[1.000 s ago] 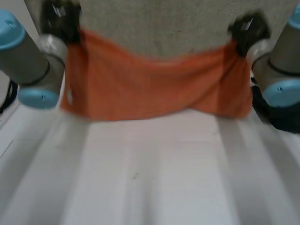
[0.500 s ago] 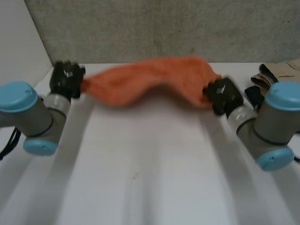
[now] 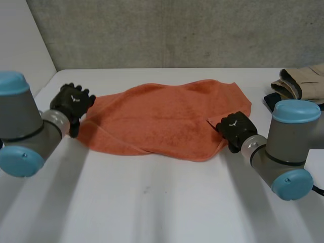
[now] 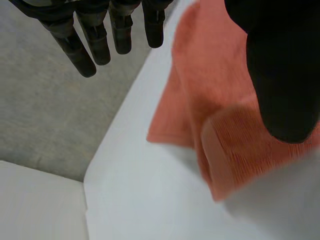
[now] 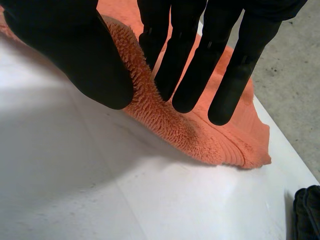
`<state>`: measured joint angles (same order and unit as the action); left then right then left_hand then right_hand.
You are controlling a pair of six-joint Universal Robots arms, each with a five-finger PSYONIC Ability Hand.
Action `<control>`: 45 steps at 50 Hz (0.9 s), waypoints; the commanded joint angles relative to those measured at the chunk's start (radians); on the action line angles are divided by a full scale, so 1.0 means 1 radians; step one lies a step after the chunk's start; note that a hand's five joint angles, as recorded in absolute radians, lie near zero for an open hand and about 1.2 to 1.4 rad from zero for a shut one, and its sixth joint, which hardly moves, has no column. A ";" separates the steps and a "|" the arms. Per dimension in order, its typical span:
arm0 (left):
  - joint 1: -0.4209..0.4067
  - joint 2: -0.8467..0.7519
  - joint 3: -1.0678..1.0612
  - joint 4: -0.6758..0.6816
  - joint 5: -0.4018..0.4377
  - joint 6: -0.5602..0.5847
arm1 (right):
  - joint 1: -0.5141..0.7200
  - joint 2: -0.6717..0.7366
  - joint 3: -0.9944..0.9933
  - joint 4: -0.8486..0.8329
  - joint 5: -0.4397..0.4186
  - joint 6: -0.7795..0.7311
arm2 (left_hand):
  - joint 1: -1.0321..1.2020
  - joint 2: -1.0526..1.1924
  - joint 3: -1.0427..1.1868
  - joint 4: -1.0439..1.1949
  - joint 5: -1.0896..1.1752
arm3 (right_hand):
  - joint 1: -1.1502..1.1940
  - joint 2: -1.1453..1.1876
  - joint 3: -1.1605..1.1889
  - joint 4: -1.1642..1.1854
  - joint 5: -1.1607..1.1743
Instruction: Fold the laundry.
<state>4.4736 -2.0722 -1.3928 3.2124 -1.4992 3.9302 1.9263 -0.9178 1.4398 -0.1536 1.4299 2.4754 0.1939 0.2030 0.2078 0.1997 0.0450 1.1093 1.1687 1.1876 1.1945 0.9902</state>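
— Orange terry, that towel (image 3: 167, 114). Where does it lie?

— Spread flat across the far half of the white bench (image 3: 162, 202). Its near edge is doubled over in a soft fold.

— Take it from the left, then.

— The left hand (image 3: 73, 101) sits at the towel's left edge. In its own wrist view the fingers (image 4: 95, 42) hang straight, well apart from the thumb (image 4: 280, 75) and clear of the cloth. The thumb is over the towel's corner, and I cannot tell whether it touches. Nothing is pinched there.

— And further right?

— The right hand (image 3: 234, 129) is at the towel's near right corner. In its wrist view the fingers are straight and nearly closed against the thumb. The fuzzy edge of the cloth runs between them, pinched.

— Anything hidden or cut off?

— The left thumb covers part of the corner beneath it. At the bench's far right, beyond the right arm, lies a pile of clothes (image 3: 298, 83), beige over something dark. The head view's edge cuts it off, so I cannot say how many pieces it holds.
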 commanded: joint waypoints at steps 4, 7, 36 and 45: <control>-0.063 -0.138 0.326 -0.303 -0.006 -0.271 | 0.000 0.000 0.007 0.000 0.001 -0.019 | 0.388 0.379 0.374 0.382 0.362 | 0.287 0.228 0.209 0.202 0.231; -0.059 -0.207 0.408 -0.382 -0.001 -0.289 | -0.003 0.000 0.011 0.000 0.000 -0.016 | 0.501 0.492 0.487 0.495 0.475 | 0.287 0.228 0.209 0.202 0.231; -0.025 -0.479 0.663 -0.460 -0.045 -0.144 | -0.032 -0.026 0.016 0.000 -0.009 -0.019 | 1.005 0.996 0.992 1.000 0.980 | 0.287 0.228 0.209 0.202 0.231; -0.005 -0.462 0.661 -0.460 -0.082 -0.109 | -0.040 -0.062 0.005 0.022 -0.008 -0.009 | 1.202 1.193 1.188 1.197 1.177 | 0.287 0.228 0.209 0.202 0.231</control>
<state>4.4529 -2.5512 -0.7290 2.7540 -1.5610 3.8013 1.8913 -0.9507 1.4507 -0.1484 1.4214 2.4592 1.1369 1.1874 1.1786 1.1894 0.9854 1.1093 1.1687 1.1876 1.1945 0.9902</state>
